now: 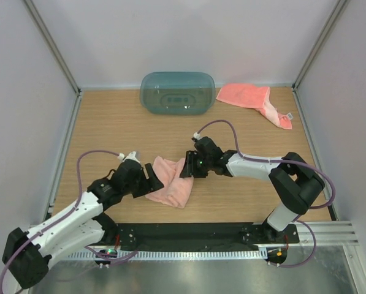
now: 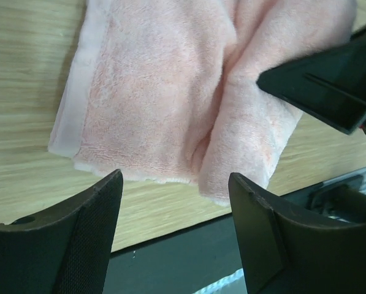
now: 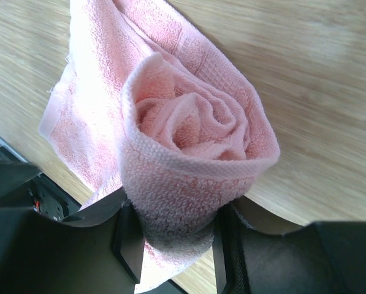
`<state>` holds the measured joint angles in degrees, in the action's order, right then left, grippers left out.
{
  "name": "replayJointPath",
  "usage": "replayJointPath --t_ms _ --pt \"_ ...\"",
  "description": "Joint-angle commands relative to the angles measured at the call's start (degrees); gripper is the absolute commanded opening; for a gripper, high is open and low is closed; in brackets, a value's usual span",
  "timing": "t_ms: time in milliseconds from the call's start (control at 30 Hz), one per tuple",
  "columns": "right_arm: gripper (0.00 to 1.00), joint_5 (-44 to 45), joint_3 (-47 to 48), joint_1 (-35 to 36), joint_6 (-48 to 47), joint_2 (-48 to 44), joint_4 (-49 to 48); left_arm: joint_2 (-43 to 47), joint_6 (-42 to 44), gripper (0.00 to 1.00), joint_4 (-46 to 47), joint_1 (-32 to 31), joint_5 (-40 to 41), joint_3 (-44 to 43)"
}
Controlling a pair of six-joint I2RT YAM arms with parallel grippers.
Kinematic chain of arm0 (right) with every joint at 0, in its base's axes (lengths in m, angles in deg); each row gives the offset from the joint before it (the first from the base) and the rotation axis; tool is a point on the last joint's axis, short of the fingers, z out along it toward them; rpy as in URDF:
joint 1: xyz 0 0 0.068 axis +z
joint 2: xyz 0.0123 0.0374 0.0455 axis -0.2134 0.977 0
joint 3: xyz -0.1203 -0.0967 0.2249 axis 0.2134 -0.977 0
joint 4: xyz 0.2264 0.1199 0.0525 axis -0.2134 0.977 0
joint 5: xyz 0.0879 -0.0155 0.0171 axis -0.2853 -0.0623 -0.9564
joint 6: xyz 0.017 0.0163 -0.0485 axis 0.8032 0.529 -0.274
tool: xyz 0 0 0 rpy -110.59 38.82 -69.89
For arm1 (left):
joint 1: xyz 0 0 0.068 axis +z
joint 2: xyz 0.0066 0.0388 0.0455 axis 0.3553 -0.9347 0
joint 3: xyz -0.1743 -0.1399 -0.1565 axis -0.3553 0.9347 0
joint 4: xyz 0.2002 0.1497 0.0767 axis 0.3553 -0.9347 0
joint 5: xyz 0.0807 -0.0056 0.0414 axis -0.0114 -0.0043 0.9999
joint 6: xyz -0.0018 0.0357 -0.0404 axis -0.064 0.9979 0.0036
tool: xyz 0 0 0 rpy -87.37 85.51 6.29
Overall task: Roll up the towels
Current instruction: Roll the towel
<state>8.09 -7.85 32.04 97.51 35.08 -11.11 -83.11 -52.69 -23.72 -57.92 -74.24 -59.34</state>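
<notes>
A pale pink towel (image 1: 170,184) lies partly rolled on the wooden table near the front. My right gripper (image 1: 187,167) is shut on its rolled end; the right wrist view shows the roll (image 3: 189,153) clamped between both fingers. My left gripper (image 1: 153,182) is open and empty at the towel's left side; in the left wrist view the flat part of the towel (image 2: 170,98) lies just beyond its spread fingers (image 2: 91,226). A second, coral pink towel (image 1: 253,100) lies unrolled at the back right.
A teal translucent bin (image 1: 177,92) stands upright at the back centre. A black strip (image 1: 189,233) runs along the table's front edge. White walls enclose the table on three sides.
</notes>
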Motion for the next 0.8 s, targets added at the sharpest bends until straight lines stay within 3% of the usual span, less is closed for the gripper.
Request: replayJointPath --t_ms 0,67,267,400,567,767 --pt "0.32 1.57 2.92 0.82 -1.57 -0.97 8.35 -1.68 3.77 0.70 -8.90 -8.65 15.88 -6.47" --pt "0.31 1.92 3.89 1.51 -1.65 -0.44 9.76 -3.70 3.86 0.68 -8.90 -12.89 19.56 -10.07" --pt "0.32 3.15 6.18 2.40 -1.74 0.61 13.89 -16.52 7.64 0.68 -11.09 -34.68 40.12 -22.62" --pt "0.32 2.72 6.18 2.49 -1.57 1.14 14.25 -28.56 12.38 0.72 -12.06 -45.92 46.47 -30.20" --pt "0.32 2.28 5.83 2.49 -1.39 0.88 14.69 -42.09 14.15 0.76 -13.47 -48.41 47.01 -36.10" --pt "0.32 2.01 5.74 2.49 -1.92 -0.17 15.65 -48.00 10.91 0.82 -13.38 -48.33 46.92 -34.44"
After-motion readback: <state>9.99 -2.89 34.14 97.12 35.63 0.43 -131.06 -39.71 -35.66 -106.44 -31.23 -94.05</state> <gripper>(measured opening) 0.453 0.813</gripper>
